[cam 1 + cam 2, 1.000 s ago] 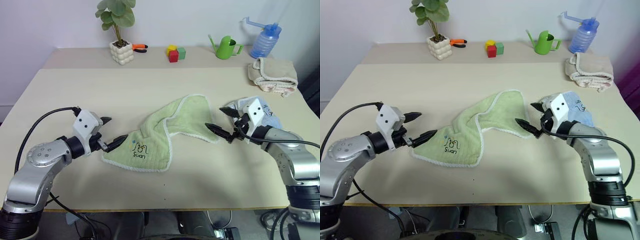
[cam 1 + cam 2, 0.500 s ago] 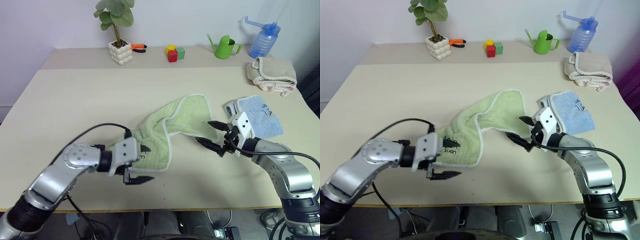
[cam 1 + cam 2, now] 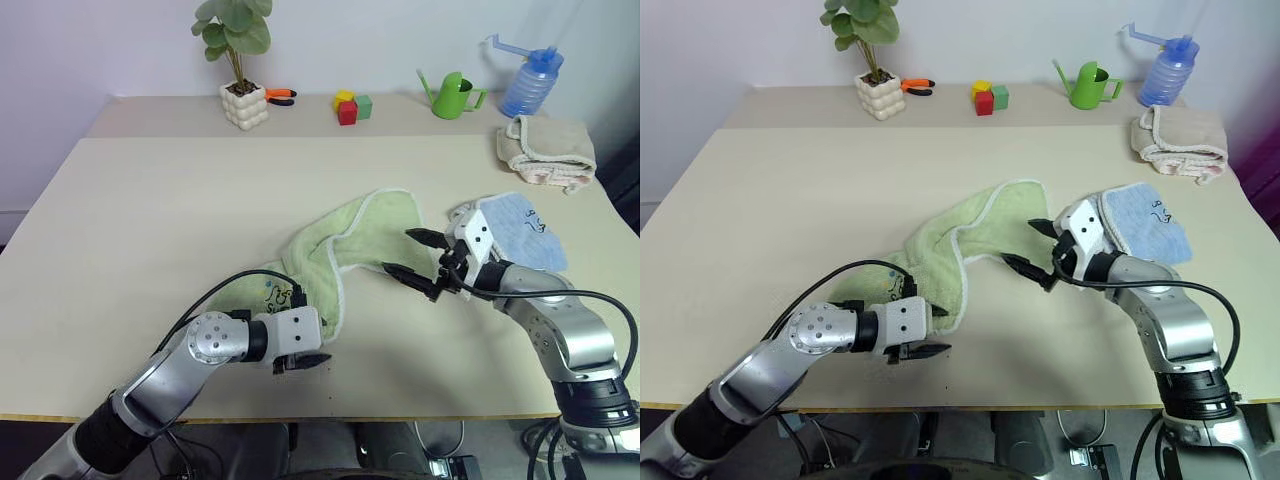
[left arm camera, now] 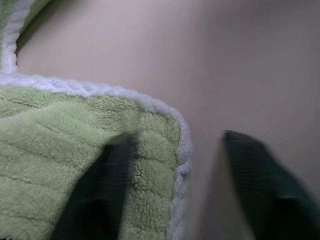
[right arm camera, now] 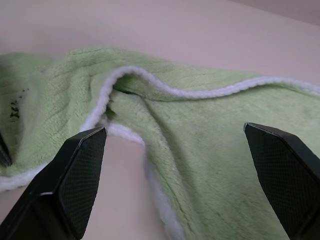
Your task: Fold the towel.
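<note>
Left wrist view: your left gripper (image 4: 182,200) is straddling the towel (image 3: 345,245)'s near corner, fingers apart, not yet pinching, while your right gripper (image 3: 412,262) is hanging spread wide over the right end, towel lying crumpled mid-table (image 3: 150,200), likely for a two-corner lift.

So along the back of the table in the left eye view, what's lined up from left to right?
Potted plant → orange-handled pliers → coloured blocks → green watering can → blue spray bottle → beige bundled towel.
</note>
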### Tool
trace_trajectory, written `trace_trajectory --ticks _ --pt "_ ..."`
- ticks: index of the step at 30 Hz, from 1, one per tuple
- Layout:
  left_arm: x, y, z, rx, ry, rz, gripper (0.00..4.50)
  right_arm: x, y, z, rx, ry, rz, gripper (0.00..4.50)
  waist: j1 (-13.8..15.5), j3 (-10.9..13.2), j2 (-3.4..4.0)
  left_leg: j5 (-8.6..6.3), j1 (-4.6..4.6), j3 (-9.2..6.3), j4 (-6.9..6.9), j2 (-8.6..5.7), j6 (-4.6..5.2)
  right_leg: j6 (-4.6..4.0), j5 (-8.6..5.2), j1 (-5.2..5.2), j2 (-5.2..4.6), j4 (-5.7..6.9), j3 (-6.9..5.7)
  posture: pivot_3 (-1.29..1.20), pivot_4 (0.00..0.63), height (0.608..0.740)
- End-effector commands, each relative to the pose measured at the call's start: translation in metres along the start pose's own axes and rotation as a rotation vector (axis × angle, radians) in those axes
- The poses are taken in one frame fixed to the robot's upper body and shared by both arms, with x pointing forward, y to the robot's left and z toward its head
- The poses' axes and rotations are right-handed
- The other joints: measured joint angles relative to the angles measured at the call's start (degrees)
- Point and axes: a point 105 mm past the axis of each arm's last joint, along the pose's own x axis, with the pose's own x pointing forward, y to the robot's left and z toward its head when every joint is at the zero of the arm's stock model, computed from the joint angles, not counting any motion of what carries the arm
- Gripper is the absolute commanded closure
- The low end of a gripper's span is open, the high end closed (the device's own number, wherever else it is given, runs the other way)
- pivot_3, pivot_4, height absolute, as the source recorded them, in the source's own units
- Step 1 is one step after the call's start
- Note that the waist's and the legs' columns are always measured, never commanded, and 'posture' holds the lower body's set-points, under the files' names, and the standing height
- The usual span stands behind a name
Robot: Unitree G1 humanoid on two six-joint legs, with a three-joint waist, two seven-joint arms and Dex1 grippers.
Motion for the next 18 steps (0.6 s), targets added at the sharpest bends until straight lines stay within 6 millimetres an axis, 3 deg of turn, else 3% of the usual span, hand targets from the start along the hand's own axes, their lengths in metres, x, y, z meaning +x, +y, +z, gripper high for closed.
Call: trace_trajectory --ticks 1,2,3,6,12,15,18 --pt "-0.013 0.029 -0.023 -0.047 0.079 0.163 3.76 0.001 -0.001 0.008 -0.032 -0.028 0.001 0.00 -0.07 0.00 0.00 0.00 0.00 -0.01 0.00 0.01 0.00 0.00 0.00 0.00 -0.01 0.00 0.00 0.00 0.150 0.727" --pt "-0.017 0.035 -0.024 -0.060 0.074 0.191 4.30 0.001 -0.001 0.008 -0.035 -0.028 0.001 0.00 -0.12 0.00 0.00 0.00 0.01 -0.01 0.00 0.02 0.00 -0.01 0.00 0.00 -0.02 0.01 0.00 0.00 0.150 0.727" --pt "-0.021 0.041 -0.025 -0.068 0.069 0.216 4.49 0.001 -0.001 0.008 -0.038 -0.027 -0.002 0.00 -0.18 0.00 0.00 0.00 0.02 -0.01 0.00 0.04 0.00 -0.01 0.00 -0.01 -0.01 0.04 0.00 0.00 0.150 0.727" --pt "-0.033 0.061 -0.022 -0.105 0.020 0.301 4.49 -0.005 -0.005 0.006 -0.066 -0.010 -0.032 0.00 -0.21 0.00 0.00 0.00 0.03 -0.01 0.00 0.06 0.00 -0.01 0.00 -0.02 0.02 0.06 0.00 0.00 0.150 0.727" --pt "-0.074 0.096 0.009 -0.228 -0.206 0.469 4.49 -0.020 -0.015 0.001 -0.187 0.064 -0.092 0.00 0.15 0.01 -0.01 0.00 -0.08 -0.01 0.01 -0.01 0.00 0.01 0.01 -0.06 -0.07 0.01 -0.05 0.00 0.150 0.727" --pt "-0.091 0.097 0.007 -0.223 -0.191 0.477 4.49 -0.028 -0.009 -0.003 -0.241 0.121 -0.044 0.00 0.06 0.01 -0.01 0.00 -0.08 -0.03 0.01 -0.01 0.00 0.01 0.00 -0.07 -0.11 0.01 -0.07 0.00 0.150 0.727" --pt "-0.094 0.100 0.003 -0.208 -0.170 0.479 4.49 -0.030 -0.002 -0.007 -0.278 0.162 0.017 0.00 -0.20 0.01 0.00 0.00 -0.02 -0.01 0.00 0.00 0.00 0.00 0.00 -0.04 -0.08 0.03 -0.06 0.00 0.150 0.727"
